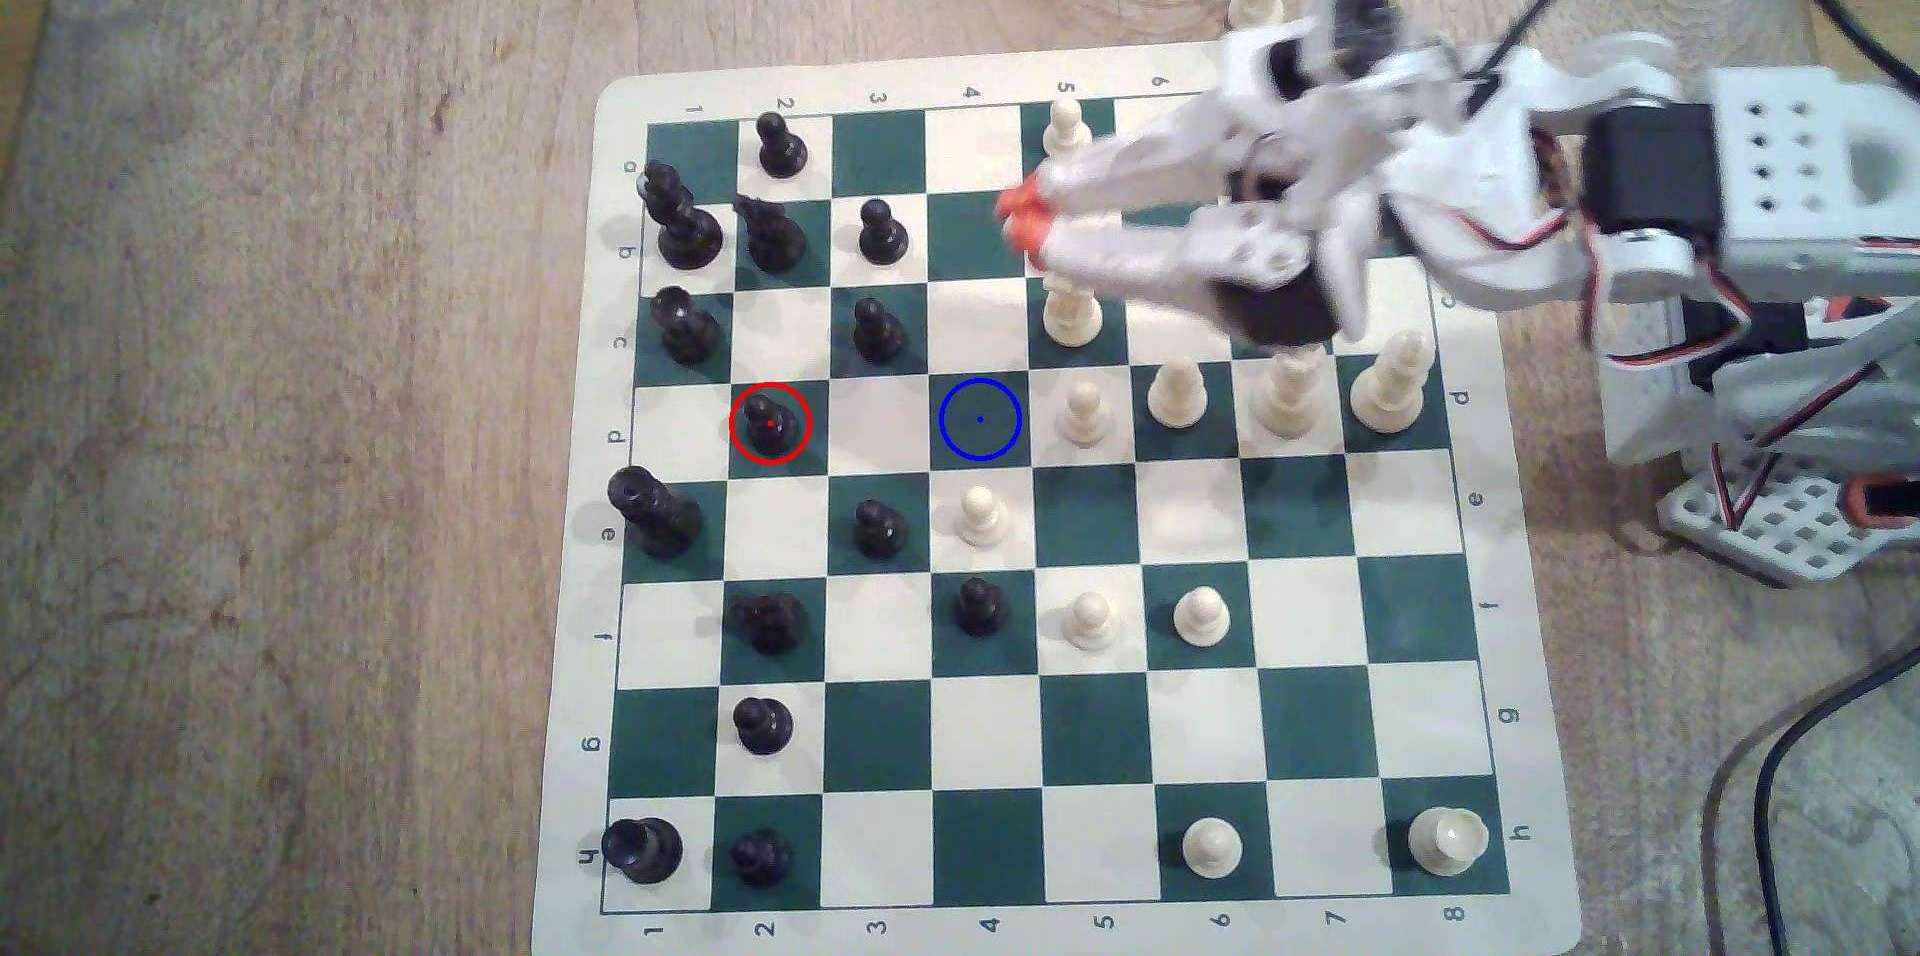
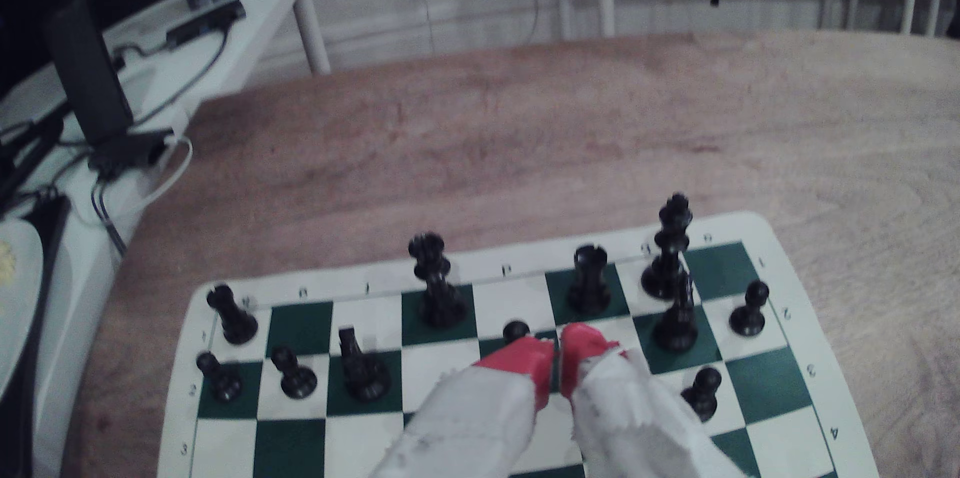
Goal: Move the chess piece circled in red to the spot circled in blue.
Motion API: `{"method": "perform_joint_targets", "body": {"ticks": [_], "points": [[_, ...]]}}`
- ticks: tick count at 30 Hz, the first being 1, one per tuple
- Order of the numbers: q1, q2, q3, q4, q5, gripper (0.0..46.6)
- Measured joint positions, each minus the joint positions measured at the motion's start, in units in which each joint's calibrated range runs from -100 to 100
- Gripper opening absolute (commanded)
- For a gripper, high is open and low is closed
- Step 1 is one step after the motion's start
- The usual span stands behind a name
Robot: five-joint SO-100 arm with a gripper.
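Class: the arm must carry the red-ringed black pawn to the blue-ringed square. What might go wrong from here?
1. The gripper looks shut and sits far from the pawn; it must open first.
2. Black pieces crowd the pawn, so the fingers may knock one.
3. A white pawn stands beside the blue-ringed square.

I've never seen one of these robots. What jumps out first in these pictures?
Probably the white arm reaching in from the exterior view's right, its orange-tipped gripper shut and empty above the board's upper middle. Next, two drawn rings on the green and white chessboard: a red one around a black pawn, and a blue one on a bare green square in the same row.
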Motion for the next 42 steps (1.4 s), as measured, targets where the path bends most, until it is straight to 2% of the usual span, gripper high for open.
{"method": "perform_joint_targets", "body": {"ticks": [5, 15, 23, 27, 32, 42], "points": [[-1.99, 14.08, -13.38, 10.76, 0.1, 6.3], [-2.51, 31.34, -29.46, 21.35, 0.2, 8.6], [-2.43, 46.33, -45.64, 24.3, -3.81, 10.6], [-2.36, 53.04, -52.87, 24.62, -4.0, 12.6], [-1.33, 59.07, -59.38, 25.58, -4.0, 14.3], [-0.81, 65.61, -64.62, 25.58, -4.0, 16.5]]}}
